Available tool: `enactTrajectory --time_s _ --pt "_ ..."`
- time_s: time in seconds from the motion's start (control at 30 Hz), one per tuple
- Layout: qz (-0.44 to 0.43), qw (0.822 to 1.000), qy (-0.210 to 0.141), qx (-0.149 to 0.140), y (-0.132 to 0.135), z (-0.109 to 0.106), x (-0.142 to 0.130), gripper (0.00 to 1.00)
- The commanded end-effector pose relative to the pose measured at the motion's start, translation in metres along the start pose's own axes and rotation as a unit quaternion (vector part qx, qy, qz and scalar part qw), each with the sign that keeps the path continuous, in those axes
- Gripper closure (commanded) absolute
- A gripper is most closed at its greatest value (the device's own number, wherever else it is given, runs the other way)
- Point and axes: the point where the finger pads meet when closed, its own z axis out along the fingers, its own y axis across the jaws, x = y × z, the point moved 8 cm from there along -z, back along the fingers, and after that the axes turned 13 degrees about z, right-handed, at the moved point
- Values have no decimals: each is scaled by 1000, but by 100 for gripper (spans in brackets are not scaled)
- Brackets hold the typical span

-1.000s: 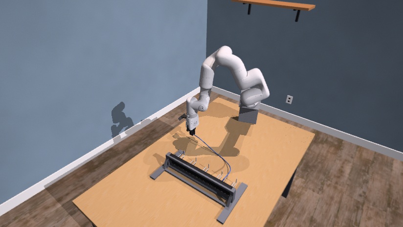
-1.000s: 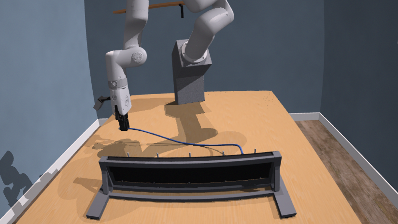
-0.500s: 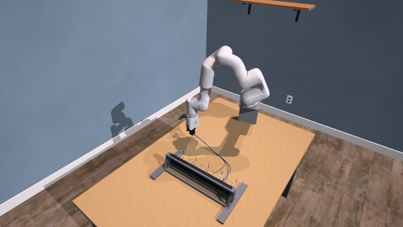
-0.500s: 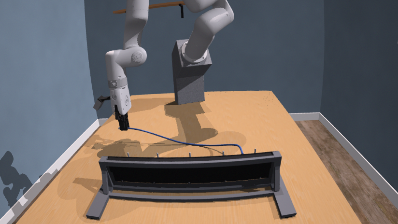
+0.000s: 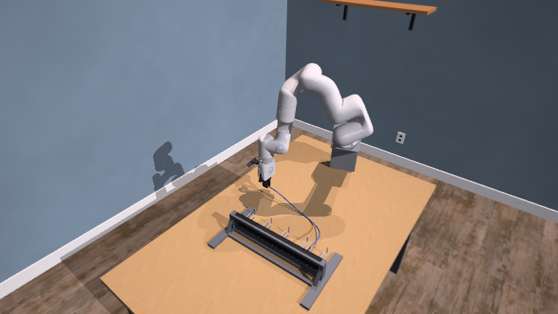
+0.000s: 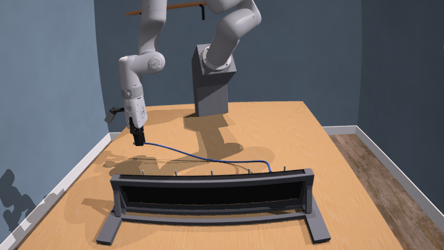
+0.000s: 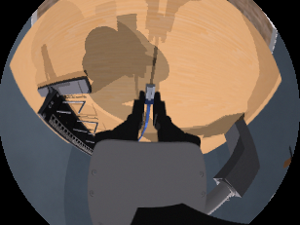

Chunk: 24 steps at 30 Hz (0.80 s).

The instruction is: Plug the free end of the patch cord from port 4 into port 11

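In the top view, the gripper (image 5: 265, 183) (image 6: 139, 141) (image 7: 149, 98) hangs above the table (image 5: 374, 202) (image 6: 257, 133) (image 7: 209, 57), well apart from the rack (image 5: 277, 235) (image 6: 212, 183) (image 7: 65, 118); the cord (image 5: 290, 203) (image 6: 186, 153) (image 7: 147, 121) curves between them. In the exterior view, the cord runs from the jaws to behind the rack's right part. In the wrist view, the jaws are clenched on the plug (image 7: 152, 93), cord trailing back between them, rack off to the left

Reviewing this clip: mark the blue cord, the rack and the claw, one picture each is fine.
blue cord (image 5: 288, 202) (image 6: 189, 154) (image 7: 146, 121): top, exterior and wrist views, along its length
rack (image 5: 322, 281) (image 6: 211, 220): top and exterior views, on its frame
claw (image 5: 266, 186) (image 6: 139, 144) (image 7: 149, 98): all three views, between the fingertips
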Motion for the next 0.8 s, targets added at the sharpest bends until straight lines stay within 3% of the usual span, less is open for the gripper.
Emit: enactTrajectory --time_s 0.0,0.47,0.77 --pt "-17 1000 1 1 -3 -2 -6 100" --pt "-133 991 0 -2 -17 -7 -52 100" --pt "-249 969 0 -3 -34 -13 -100 100"
